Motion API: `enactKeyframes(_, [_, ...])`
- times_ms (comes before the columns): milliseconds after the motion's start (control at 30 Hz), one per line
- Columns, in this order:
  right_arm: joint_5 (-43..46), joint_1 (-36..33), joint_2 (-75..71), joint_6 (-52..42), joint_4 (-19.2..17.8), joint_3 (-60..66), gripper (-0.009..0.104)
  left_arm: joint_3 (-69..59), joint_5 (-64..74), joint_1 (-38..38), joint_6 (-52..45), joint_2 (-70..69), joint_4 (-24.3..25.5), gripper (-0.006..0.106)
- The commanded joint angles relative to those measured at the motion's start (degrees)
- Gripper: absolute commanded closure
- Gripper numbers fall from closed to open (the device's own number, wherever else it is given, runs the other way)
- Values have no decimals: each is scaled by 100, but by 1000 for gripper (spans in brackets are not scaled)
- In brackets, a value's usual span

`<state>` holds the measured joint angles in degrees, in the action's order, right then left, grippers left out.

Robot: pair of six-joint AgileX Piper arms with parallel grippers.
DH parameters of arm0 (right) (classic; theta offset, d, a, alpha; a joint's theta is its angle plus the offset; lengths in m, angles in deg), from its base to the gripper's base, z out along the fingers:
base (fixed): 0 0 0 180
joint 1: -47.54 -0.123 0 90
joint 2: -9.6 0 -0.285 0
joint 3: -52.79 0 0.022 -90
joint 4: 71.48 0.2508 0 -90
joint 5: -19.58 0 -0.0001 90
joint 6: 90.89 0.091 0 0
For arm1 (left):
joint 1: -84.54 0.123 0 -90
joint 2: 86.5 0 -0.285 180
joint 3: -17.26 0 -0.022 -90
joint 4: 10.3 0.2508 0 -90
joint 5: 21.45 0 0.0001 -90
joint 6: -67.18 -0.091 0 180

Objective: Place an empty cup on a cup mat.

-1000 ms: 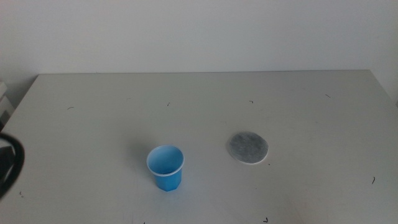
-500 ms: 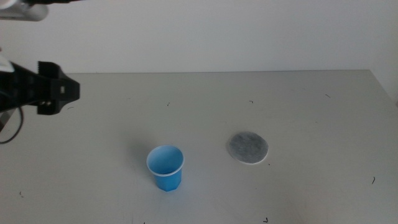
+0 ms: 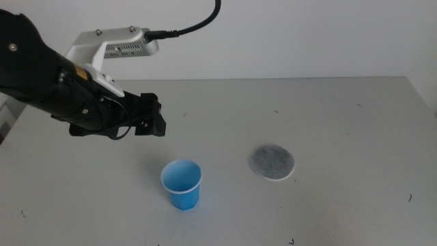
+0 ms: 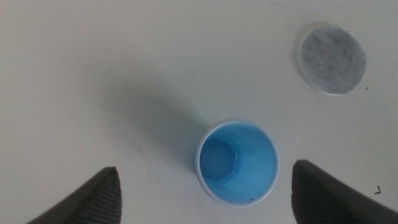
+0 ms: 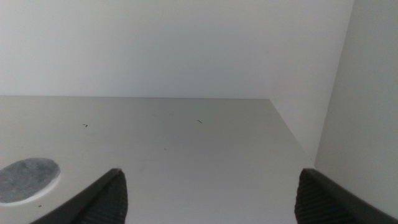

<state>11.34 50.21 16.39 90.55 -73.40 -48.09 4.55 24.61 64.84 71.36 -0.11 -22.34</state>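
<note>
Fingers spread, your left gripper (image 3: 156, 121) hangs over pale bench (image 3: 341, 109), upright cup (image 3: 182, 183) beside cup mat (image 3: 272, 162), white wall (image 3: 287, 34) beyond.

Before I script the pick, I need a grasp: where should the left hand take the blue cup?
Across the upper wall just under the rim, from above. The cup stands upright, open and empty, tapering downward; the left hand is above it, jaws spread wider than the rim.
</note>
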Motion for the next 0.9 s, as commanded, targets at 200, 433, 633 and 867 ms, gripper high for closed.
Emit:
enactKeyframes(200, [447, -11, -110, -49, -52, -66, 1, 196, -258, -34, 45, 331, -254, -5])
enactKeyframes(433, [447, -11, -110, -49, -52, -66, 1, 196, -498, -34, 45, 569, -272, -5])
enactKeyframes(633, [447, -11, -110, -49, -52, -66, 1, 190, -493, -34, 45, 969, -111, -5])
enactKeyframes(867, [447, -11, -110, -49, -52, -66, 1, 190, -513, -34, 40, 1636, -312, -5])
